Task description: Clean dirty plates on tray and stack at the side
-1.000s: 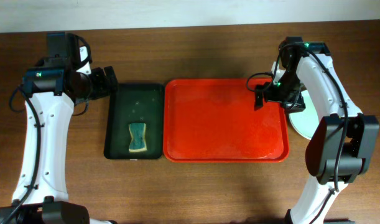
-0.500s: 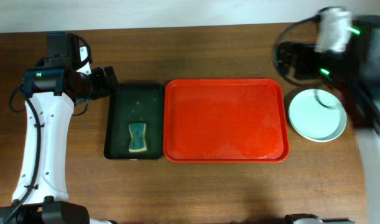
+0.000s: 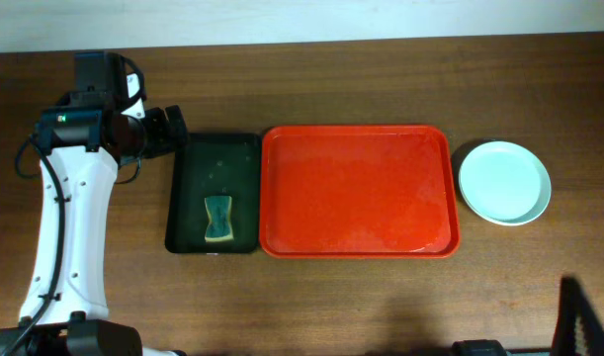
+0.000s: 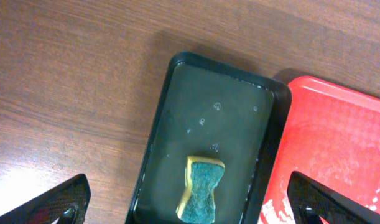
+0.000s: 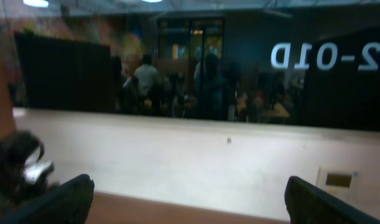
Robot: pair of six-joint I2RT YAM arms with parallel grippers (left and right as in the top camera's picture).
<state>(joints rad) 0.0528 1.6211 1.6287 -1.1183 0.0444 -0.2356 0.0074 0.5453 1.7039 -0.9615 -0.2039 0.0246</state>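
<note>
The red tray (image 3: 282, 198) lies in the middle of the table with nothing on it, only wet streaks. To its right, on the wood, a pale blue-green plate (image 3: 504, 183) sits on top of a darker rim; how many lie under it I cannot tell. My left gripper (image 3: 176, 133) hovers at the far left corner of the green tray, open and holding nothing, as the left wrist view (image 4: 190, 202) also shows. My right gripper (image 5: 190, 199) is open, empty and pointed at a far wall. Only a dark piece of the right arm (image 3: 583, 321) shows in the overhead view.
A narrow dark green tray (image 3: 188, 232) lies left of the red one, wet inside, with a green and yellow sponge (image 3: 218, 219) near its front end. In the left wrist view the sponge (image 4: 202, 196) lies below the open fingers. Brown wooden table all round.
The right arm has swung off the red tray's far right corner and out to the bottom right of the overhead view, uncovering the plate. The left arm has stayed still.
</note>
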